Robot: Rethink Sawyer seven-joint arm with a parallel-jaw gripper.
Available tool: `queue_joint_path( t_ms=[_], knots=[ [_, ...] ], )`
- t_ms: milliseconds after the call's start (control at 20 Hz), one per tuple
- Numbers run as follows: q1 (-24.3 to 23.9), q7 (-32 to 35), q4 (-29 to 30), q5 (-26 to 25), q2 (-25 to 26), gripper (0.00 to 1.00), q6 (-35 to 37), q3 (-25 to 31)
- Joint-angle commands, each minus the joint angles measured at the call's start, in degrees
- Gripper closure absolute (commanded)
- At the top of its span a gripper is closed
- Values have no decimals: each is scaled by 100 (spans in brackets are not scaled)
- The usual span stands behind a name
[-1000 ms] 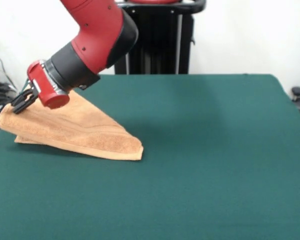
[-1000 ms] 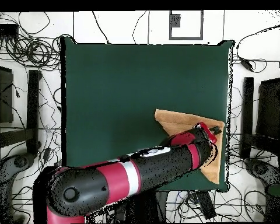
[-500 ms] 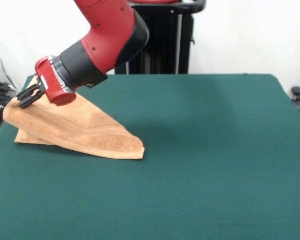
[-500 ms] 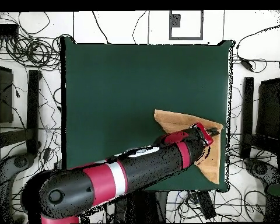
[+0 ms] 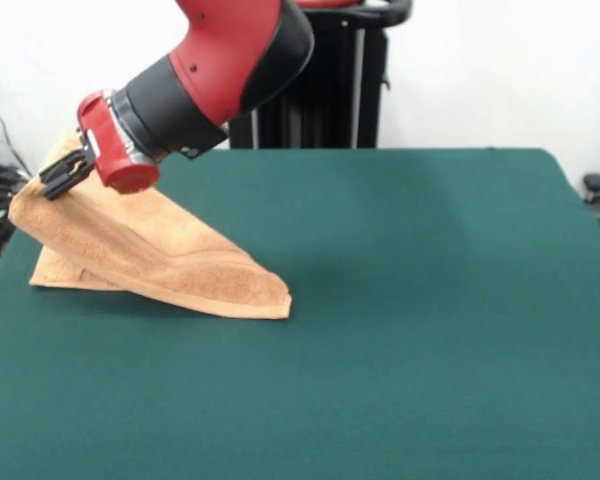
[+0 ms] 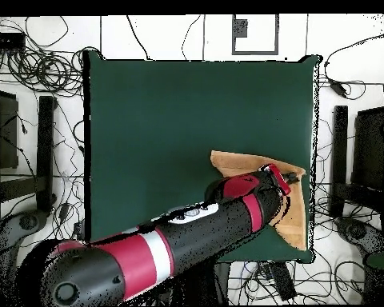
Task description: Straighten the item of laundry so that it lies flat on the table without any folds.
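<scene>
My gripper (image 5: 62, 174) is pinched shut on the top corner of the towel (image 5: 155, 255), black fingers (image 5: 70, 168) closed on the cloth, holding that corner up off the table (image 5: 400, 300).

Towel position, front view: far left part of the table, close to the left edge. It rises like a tent from my grip, sloping down and right to a folded point lying on the green cloth. A second layer lies flat beneath the raised one, showing at the lower left. Still folded, not flat.

Overhead view: the towel (image 6: 235, 164) sits near the table's (image 6: 163, 120) right edge, toward the robot's side; my arm (image 6: 187, 232) crosses over much of it, with the gripper (image 6: 286, 177) at its end.

Rest of the table is bare green cloth.
</scene>
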Motion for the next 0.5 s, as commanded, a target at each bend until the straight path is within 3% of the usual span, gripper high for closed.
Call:
queue_joint_path(
  t_ms=[50,500],
  knots=[
    [159,205,38,-38,-419,100,634,1166],
    [346,270,83,-3,-562,100,880,1138]
  ],
)
